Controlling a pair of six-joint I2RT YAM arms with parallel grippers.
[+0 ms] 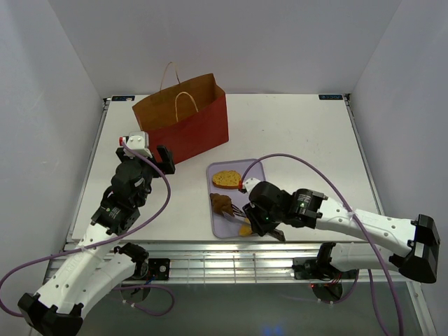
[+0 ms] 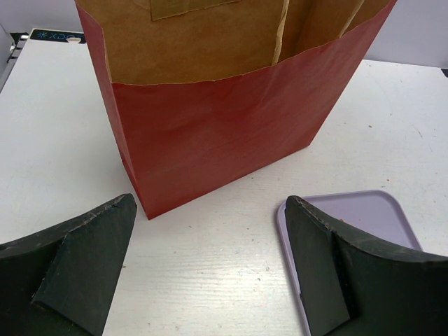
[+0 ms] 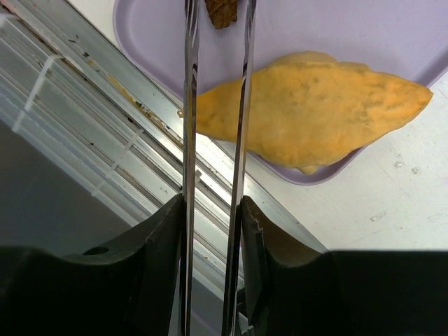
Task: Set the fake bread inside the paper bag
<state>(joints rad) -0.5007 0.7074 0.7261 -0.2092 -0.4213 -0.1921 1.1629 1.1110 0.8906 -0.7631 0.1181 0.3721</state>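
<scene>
From above and behind the arms, we see the upright red paper bag (image 1: 187, 120), brown kraft inside, at the far left of the white desk (image 1: 301, 133). Its mouth faces upward to take whatever is dropped in. Nearer and to its right lies the lavender rectangular plastic tray (image 1: 218, 225). It carries the fake bread: a tan toast slice (image 1: 227, 179), a dark brown piece (image 1: 222, 204) and a yellow-orange wedge (image 1: 246, 229) at the near edge. All three sit on the tray, none in the bag. The left gripper (image 1: 166, 158) hangs just before the bag's near wall, placed, we judge, to steady it. The right gripper (image 1: 257, 213) reaches low over the tray's near end.

At the left wrist, the left gripper (image 2: 210, 210) has its fingers (image 2: 77, 259) spread wide and holding nothing. The bag (image 2: 224, 133) stands beyond them, untouched, and a corner of the tray (image 2: 371, 210) shows beside one finger.

At the right wrist, the right gripper (image 3: 212, 210) has its fingers (image 3: 162, 241) pressed in on thin metal tongs (image 3: 190, 105), squeezing the two arms nearly parallel. We take the tool as its means of lifting bread. The tong tips flank the dark brown piece (image 3: 222, 10) at the frame's top, but we cannot tell whether they clamp it. The wedge (image 3: 315, 112) lies beside the tongs, against the rim of the tray (image 3: 336, 28).
</scene>
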